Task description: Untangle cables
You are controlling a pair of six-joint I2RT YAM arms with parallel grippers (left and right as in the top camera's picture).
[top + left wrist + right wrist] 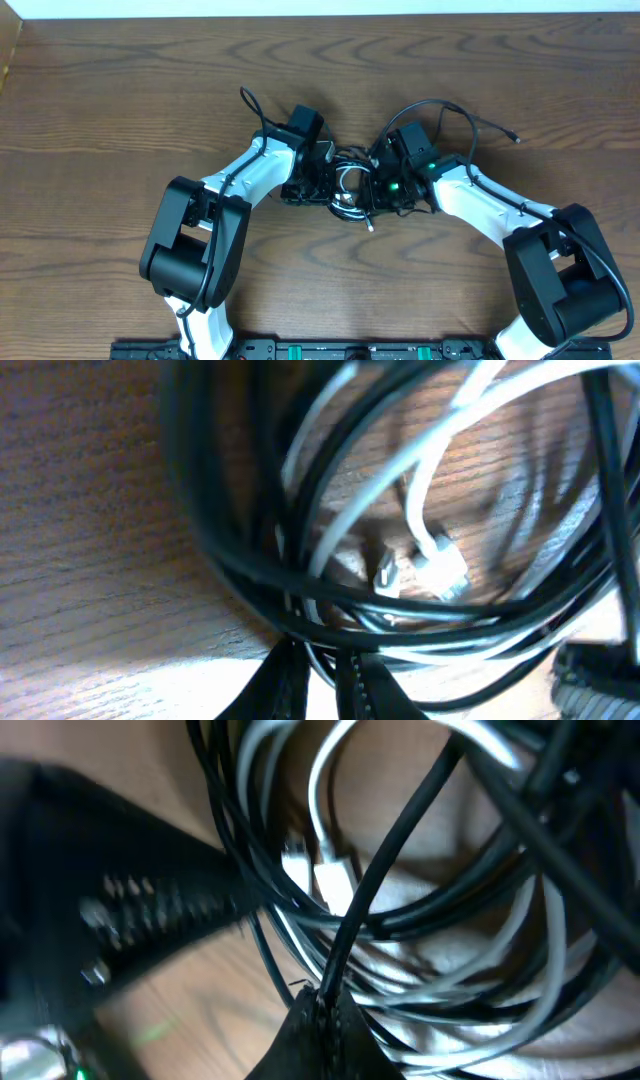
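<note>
**A:** Left side first. The left fingers [268, 685] are pinched almost together with only a slim gap, and black strands of the cables [348, 185] run right through the tips.

**B:** So the tangle sits just ahead of those fingers, on the worktop [150, 100]?

**A:** Just ahead, yes. Black loops are piled up with the white cable [440, 432] threading through them, and its plug [445, 570] lies inside the loop, beyond the tips.

**B:** And over on the right?

**A:** The right fingers [300, 1045] are fully closed, and one black strand [400, 845] rises straight out from between them. The same knot lies ahead of them.

**B:** Both arms are gripping one bundle from opposite sides. I read this as the right hand working a loose strand around the coil, and nothing's separated.

**A:** Agreed. I'd say the next move calls for opening the right grip to let go of its strand, while the left stays at the coil. Then the right one can regrip.
</note>
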